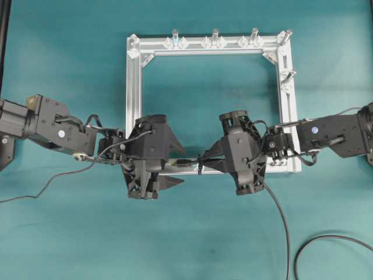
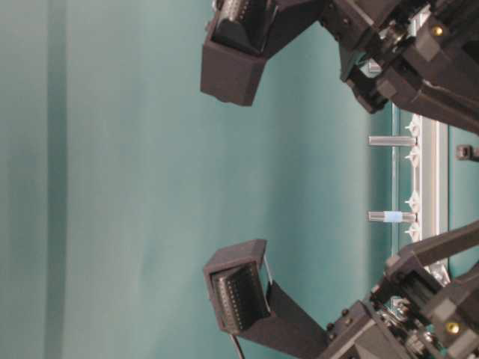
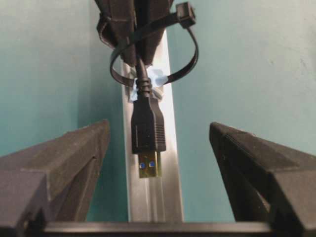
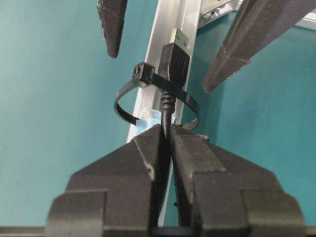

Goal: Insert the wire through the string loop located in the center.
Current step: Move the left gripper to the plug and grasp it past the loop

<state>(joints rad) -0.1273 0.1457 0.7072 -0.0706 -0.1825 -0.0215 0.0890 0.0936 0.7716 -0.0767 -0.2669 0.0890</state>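
Right wrist view: the right end effector (image 4: 165, 136) pinches the wire (image 4: 166, 111), plug through the string loop (image 4: 148, 98). The left end effector (image 3: 158, 143) gapes wide, holding nothing.

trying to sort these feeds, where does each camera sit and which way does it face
Overhead: above the table, looking straight down on the aluminium frame; both arms show.
Table-level: low, rotated sideways, facing the upright pegs; both grippers loom close.
Left wrist: on the left gripper, jaws wide, looking along the bar at the wire plug and the string loop.
Right wrist: on the right gripper, jaws shut on the wire, facing the opposite way.
Both wrist views share the plug, already through the loop.
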